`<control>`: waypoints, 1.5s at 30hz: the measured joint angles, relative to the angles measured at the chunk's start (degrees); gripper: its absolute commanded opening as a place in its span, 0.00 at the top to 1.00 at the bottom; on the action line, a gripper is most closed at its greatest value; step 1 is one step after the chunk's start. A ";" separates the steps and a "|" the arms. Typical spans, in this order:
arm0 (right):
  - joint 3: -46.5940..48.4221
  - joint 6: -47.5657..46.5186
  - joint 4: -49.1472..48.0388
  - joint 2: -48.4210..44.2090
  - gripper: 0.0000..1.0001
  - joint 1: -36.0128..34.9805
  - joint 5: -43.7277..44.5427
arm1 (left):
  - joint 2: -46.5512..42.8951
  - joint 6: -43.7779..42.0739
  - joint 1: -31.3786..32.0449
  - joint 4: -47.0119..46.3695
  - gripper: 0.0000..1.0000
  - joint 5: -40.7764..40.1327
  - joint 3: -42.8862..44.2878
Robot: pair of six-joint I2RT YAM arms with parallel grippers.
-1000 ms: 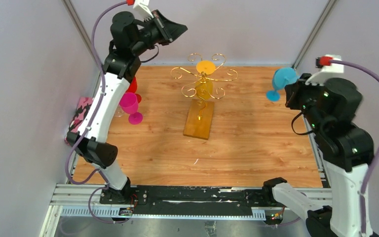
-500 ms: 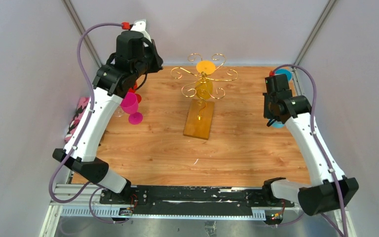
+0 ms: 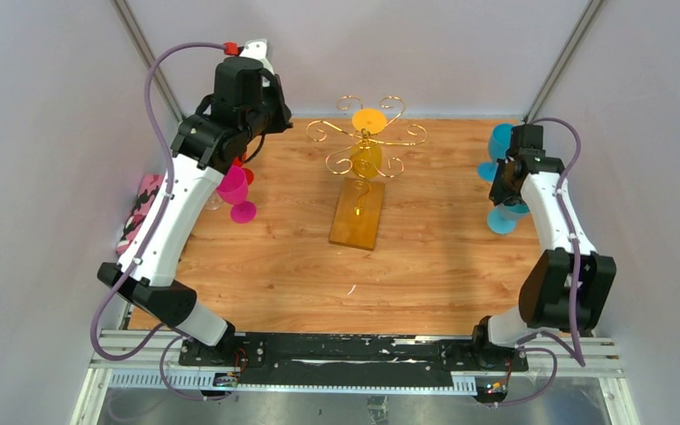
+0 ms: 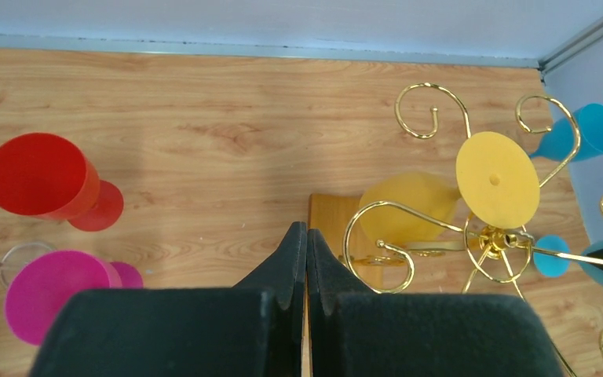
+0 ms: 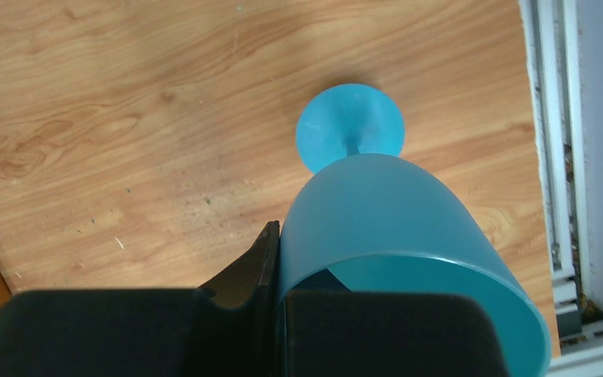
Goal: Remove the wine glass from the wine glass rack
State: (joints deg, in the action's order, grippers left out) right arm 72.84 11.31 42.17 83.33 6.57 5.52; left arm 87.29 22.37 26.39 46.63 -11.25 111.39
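Note:
The wine glass rack (image 3: 367, 137), gold wire scrolls on an amber base (image 3: 357, 217), stands at the back middle. A yellow wine glass (image 4: 408, 208) hangs upside down in it, foot (image 4: 497, 179) on top. My left gripper (image 4: 306, 236) is shut and empty. It hovers left of the rack, over the wood between rack and coloured glasses. My right gripper (image 5: 294, 251) is shut on the rim of a blue glass (image 5: 377, 212), one finger inside the bowl, one outside. That glass (image 3: 502, 219) is upright at the right edge, its foot (image 5: 350, 128) low over the wood.
Another blue glass (image 3: 498, 142) stands behind the held one. At the left back stand a red glass (image 4: 39, 177), a pink glass (image 4: 55, 294) and a clear glass (image 4: 4, 259). A patterned pink item (image 3: 146, 199) lies by the left wall. Grey walls enclose the table.
The right arm has come down from a raised pose, still gripping the blue glass by the right edge. The left wrist has turned.

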 measured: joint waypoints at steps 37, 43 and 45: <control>11.98 0.48 -0.33 5.88 0.54 1.25 -5.53 | 2.27 -3.87 -0.02 -0.24 0.64 8.70 4.42; 10.95 1.25 -0.15 -0.52 0.54 1.25 -5.31 | 5.14 -1.92 -0.44 -1.90 0.61 20.02 10.62; 10.12 1.33 -0.28 -3.63 0.54 1.25 -5.09 | 6.45 -0.66 -0.68 -3.34 0.57 24.39 11.65</control>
State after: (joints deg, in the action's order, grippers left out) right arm 82.96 12.64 41.89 79.70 7.81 0.43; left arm 93.73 21.71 25.71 43.29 13.15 123.04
